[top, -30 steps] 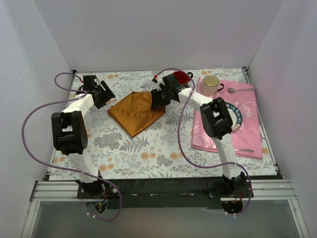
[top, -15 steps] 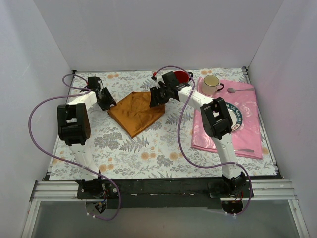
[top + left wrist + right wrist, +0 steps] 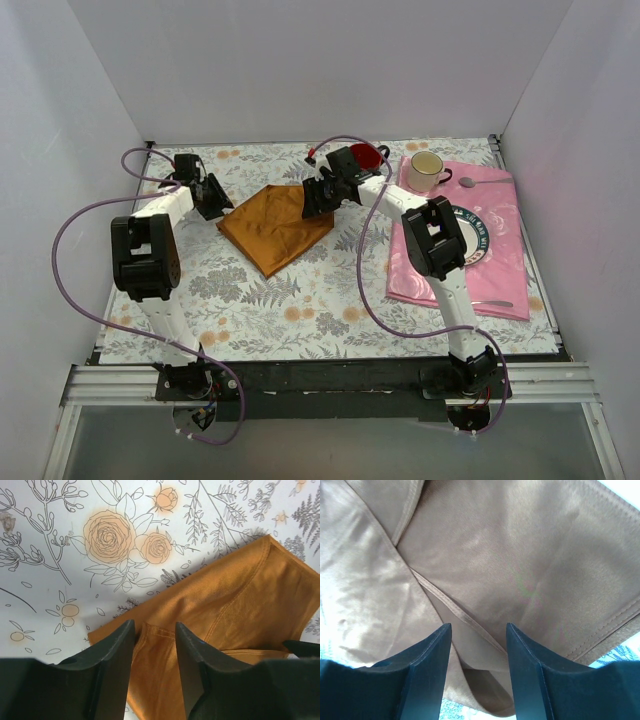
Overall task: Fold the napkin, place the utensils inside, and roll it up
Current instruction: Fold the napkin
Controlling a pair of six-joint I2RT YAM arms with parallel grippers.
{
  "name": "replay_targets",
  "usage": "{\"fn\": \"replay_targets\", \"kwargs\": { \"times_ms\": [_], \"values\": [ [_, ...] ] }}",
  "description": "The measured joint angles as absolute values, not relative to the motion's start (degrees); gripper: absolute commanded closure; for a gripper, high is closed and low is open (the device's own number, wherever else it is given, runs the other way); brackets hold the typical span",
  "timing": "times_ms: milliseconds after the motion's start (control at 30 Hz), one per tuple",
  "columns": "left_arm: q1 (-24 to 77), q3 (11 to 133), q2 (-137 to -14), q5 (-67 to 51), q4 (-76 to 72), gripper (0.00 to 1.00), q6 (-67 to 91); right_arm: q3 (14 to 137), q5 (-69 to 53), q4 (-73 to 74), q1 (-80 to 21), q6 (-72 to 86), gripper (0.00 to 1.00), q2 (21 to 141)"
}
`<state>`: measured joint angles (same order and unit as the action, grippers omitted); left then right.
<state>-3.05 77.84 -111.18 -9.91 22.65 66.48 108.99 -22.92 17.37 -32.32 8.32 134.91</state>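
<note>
Since a second ago the left gripper (image 3: pixel 213 197) has come down a little at the napkin's (image 3: pixel 275 228) left corner. Its fingers are spread, straddling the hemmed corner and not yet pinching it.

The napkin lies on the floral bench (image 3: pixel 300 300) between the two grippers, set as a diamond with one corner pointing at the near edge. Its longer diagonal seems to run left to right.

The right gripper (image 3: pixel 315 198) hovers at the far right corner, also spread, over overlapping layers and a hem.

From here the left gripper could nip only the top layer, or scrape the bench and push the corner away. The right one could grab both layers at once. If the two lift unevenly, the fold would skew.

A utensil (image 3: pixel 497 303) lies well apart on the pink cloth (image 3: pixel 500 215).
</note>
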Motion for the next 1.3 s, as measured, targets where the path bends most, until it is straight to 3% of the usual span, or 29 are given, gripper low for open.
{"fn": "replay_targets", "kwargs": {
  "times_ms": [400,700,833,1167,1300],
  "values": [
    [-2.87,77.19,-109.19,-9.89,22.46,0.61,66.3,108.99,-23.09,18.04,-32.32,8.32,0.44,136.03],
    [-2.48,77.21,-109.27,-9.91,22.96,0.75,65.98,109.93,-23.07,18.28,-32.32,8.32,0.43,136.25],
    [-2.33,77.43,-109.45,-9.87,23.62,0.6,65.56,110.54,-23.07,18.31,-32.32,8.29,0.43,136.25],
    [-1.32,75.5,-108.36,-5.78,23.24,0.53,65.41,110.83,-23.09,18.35,-32.32,8.1,0.43,136.25],
    [-1.32,74.61,-107.53,-4.8,23.24,0.56,65.41,110.83,-23.11,18.35,-32.32,8.12,0.43,136.27]
  ]
}}
